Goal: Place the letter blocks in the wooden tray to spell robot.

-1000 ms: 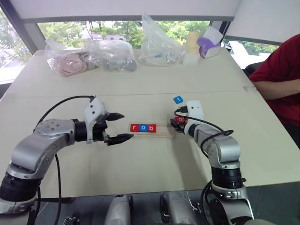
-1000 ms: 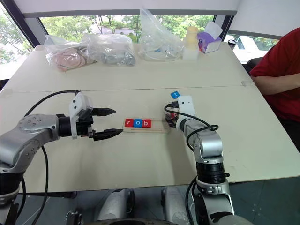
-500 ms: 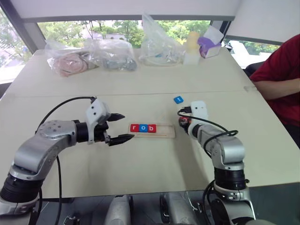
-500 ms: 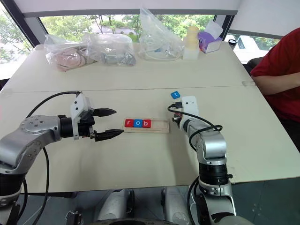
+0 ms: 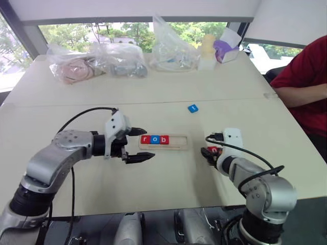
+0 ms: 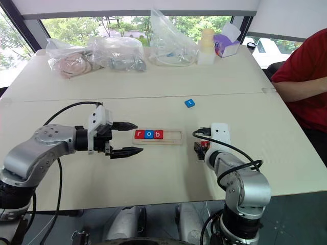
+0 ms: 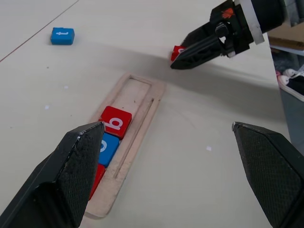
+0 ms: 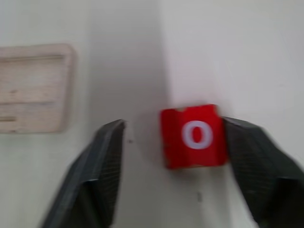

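The right hand (image 8: 168, 166) has withdrawn from the wooden tray (image 5: 180, 146) with fingers apart around the red "o" block (image 8: 192, 136) (on the tabletop), tray holding r, o, b, blue "t" block (image 5: 192, 108) outstanding.

tray (image 5: 176, 142) pale wood | blocks in it red, blue, red, white letters | loose blue block (image 5: 192, 108) | red o block (image 8: 194, 136) white letter
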Available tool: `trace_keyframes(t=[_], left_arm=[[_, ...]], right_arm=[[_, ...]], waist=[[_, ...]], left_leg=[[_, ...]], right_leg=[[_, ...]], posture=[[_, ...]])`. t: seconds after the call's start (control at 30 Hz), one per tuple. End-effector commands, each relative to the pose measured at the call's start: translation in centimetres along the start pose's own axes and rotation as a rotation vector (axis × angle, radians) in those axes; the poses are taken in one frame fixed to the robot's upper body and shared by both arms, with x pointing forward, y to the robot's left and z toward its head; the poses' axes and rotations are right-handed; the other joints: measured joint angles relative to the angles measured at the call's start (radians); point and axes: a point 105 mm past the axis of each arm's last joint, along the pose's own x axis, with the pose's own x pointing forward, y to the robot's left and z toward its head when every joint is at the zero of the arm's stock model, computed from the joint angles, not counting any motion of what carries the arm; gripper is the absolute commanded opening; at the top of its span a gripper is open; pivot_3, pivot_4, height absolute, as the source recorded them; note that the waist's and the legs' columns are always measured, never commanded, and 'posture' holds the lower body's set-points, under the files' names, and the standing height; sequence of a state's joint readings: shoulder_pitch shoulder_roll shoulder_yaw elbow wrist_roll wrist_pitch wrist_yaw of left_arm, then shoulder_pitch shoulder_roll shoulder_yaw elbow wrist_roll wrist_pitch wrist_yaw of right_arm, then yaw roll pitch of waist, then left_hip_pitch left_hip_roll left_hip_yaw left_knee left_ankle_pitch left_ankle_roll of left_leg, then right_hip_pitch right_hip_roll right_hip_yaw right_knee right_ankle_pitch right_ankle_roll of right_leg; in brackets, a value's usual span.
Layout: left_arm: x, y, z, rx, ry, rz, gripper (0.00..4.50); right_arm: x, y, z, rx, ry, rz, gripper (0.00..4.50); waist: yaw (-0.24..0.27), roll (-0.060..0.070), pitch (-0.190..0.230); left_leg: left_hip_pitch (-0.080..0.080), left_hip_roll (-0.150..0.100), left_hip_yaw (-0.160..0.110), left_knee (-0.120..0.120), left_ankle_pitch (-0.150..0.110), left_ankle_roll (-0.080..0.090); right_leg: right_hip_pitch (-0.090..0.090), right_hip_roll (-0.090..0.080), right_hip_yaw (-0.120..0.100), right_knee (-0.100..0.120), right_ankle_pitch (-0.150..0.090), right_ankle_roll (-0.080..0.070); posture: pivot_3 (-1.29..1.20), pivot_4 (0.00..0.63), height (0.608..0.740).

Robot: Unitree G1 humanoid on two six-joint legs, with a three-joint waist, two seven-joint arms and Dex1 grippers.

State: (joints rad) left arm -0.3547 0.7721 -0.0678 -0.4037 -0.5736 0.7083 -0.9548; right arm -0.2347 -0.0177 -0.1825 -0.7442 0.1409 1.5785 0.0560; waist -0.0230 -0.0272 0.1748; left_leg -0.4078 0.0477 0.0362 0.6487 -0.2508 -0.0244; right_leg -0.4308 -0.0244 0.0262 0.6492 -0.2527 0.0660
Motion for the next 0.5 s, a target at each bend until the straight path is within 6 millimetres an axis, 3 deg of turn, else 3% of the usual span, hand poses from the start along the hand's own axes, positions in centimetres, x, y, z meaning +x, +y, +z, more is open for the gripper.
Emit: trace_keyframes(t=[0.03,0.17,0.23,0.33,0.5], left_arm=[[-0.1,0.0,0.6,0.039,-0.012,-0.006,4.5],[-0.4,0.0,0.4,0.034,-0.011,-0.007,4.5],[-0.8,0.0,0.5,0.027,-0.011,-0.022,4.5],[-1.9,-0.6,0.4,0.032,0.02,-0.058,4.5],[-3.7,-2.1,0.5,-0.002,0.053,-0.083,4.5]], right_arm=[[-0.2,0.2,0.3,-0.002,-0.021,0.027,4.45],[-0.8,-1.1,2.4,-0.167,-0.126,0.076,4.45],[-1.2,-1.8,4.0,-0.287,-0.197,0.195,4.45],[-2.5,-2.4,3.6,-0.519,-0.153,0.471,4.45],[-2.3,-4.7,2.4,-0.744,-0.102,0.699,4.45]], waist=[[0.002,0.0,0.0],[0.006,0.0,0.0],[0.004,0.0,0.001],[0.004,0.0,0.001],[-0.001,-0.001,0.002]], left_leg=[[0.0,0.0,0.0,0.0,0.0,0.0],[-0.001,-0.001,0.001,0.0,0.0,0.0],[-0.001,-0.001,0.001,0.0,0.0,0.0],[-0.001,-0.001,0.001,0.0,0.0,0.0],[0.001,0.0,0.001,-0.001,-0.001,0.001]], right_leg=[[0.0,0.0,0.0,0.0,0.0,0.0],[0.0,-0.002,0.0,-0.001,0.0,0.0],[0.0,-0.002,0.0,-0.002,0.0,0.0],[0.001,-0.002,0.001,-0.003,-0.001,0.001],[0.001,0.0,0.0,-0.003,-0.001,0.001]], posture=[[0.0,0.15,0.738],[0.0,0.15,0.738],[0.0,0.15,0.738],[0.0,0.15,0.738],[0.0,0.15,0.738]])
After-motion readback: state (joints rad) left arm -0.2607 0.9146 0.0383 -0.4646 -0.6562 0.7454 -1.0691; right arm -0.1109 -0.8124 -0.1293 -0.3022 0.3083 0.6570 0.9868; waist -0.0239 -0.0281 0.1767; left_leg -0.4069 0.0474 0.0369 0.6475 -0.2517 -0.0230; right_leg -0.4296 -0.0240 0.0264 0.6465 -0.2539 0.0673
